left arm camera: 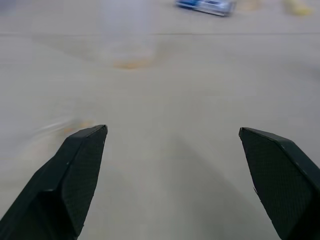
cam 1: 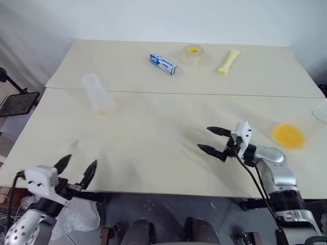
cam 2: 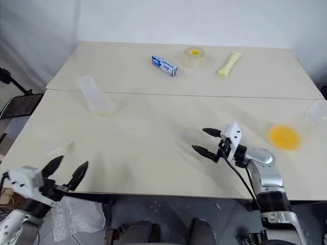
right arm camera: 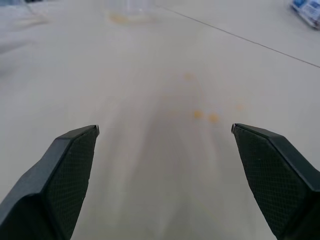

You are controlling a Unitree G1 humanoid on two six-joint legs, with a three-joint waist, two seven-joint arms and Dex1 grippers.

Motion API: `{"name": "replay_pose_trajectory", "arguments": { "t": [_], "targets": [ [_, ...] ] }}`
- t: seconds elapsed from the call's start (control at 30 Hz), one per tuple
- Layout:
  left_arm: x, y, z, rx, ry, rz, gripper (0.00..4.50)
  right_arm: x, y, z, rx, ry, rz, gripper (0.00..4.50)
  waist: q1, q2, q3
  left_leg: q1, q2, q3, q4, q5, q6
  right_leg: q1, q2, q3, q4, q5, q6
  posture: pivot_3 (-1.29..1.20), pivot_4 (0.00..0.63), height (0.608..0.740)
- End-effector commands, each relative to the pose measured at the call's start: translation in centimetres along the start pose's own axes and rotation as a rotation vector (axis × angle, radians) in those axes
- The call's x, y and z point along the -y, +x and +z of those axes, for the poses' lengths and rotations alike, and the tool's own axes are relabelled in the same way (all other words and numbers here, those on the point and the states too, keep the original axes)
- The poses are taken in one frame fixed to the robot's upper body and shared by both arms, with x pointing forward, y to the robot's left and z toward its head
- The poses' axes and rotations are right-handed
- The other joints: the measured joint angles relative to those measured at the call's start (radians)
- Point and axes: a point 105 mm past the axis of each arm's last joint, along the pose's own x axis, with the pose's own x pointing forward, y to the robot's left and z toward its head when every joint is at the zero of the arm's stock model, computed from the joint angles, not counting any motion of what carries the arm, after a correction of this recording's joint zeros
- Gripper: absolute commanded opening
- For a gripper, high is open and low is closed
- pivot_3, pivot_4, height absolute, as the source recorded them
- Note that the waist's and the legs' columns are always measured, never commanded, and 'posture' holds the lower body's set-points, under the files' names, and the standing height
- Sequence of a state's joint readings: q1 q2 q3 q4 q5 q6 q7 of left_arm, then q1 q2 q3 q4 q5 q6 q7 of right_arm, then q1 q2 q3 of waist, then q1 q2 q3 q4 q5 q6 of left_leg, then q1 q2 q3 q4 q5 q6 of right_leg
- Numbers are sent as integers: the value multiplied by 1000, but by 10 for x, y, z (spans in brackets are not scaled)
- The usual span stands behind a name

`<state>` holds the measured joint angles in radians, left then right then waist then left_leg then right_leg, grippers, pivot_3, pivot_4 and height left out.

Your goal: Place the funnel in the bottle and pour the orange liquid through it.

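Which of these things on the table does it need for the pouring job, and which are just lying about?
Needed:
bottle
orange liquid

Lying about:
blue box
tape roll
yellow packet

Both arms silver-grey metal with rounded joint housings; each wrist carries a white boxy block; black cable runs along the right forearm. Left gripper (cam 1: 76, 169) and right gripper (cam 1: 212, 140) each have two black pointed fingers (right arm camera: 65, 175) with a fine cross-hatched texture.
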<state>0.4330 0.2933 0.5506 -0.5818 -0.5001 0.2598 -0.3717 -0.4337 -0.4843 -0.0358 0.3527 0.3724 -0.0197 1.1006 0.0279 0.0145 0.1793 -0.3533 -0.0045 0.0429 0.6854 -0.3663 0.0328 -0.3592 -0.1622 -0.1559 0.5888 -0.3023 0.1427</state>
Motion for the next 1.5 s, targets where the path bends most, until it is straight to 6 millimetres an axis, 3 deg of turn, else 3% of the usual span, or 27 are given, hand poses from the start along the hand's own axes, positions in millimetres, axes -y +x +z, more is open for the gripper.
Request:
{"name": "replay_pose_trajectory", "arguments": {
  "t": [0.03,0.43,0.67,0.93,1.33,1.5],
  "targets": [
    [-2,14,23,64,-14,23,4500,0,6,5,32,-28,20,4456,1,0,0,0,-1,-1,0,0,0,0,0,0,1,0,0,0,150,740],
    [-24,109,53,54,33,46,4500,-12,13,17,106,-22,-2,4456,-8,0,0,-1,0,-2,0,0,-1,-2,2,-1,3,0,0,0,150,740],
    [-30,164,54,52,102,3,4500,-24,8,37,154,-15,34,4456,-5,0,0,-1,-1,-2,0,0,-2,-2,6,0,2,0,0,0,150,740],
    [-27,198,60,87,132,-40,4500,-26,7,54,199,-44,33,4456,-8,-1,0,-2,0,-1,0,-1,-4,-4,9,0,3,0,0,0,150,740],
    [-27,227,69,117,140,-67,4500,-29,11,62,214,-63,24,4456,-8,-1,1,-3,0,-1,0,-1,-4,-6,9,0,5,0,0,0,150,740],
    [-20,233,72,134,121,-112,3320,-29,14,70,221,-78,5,4500,-12,-2,1,-5,0,1,0,-1,-4,-11,9,0,8,0,0,0,150,740]
  ]
}}
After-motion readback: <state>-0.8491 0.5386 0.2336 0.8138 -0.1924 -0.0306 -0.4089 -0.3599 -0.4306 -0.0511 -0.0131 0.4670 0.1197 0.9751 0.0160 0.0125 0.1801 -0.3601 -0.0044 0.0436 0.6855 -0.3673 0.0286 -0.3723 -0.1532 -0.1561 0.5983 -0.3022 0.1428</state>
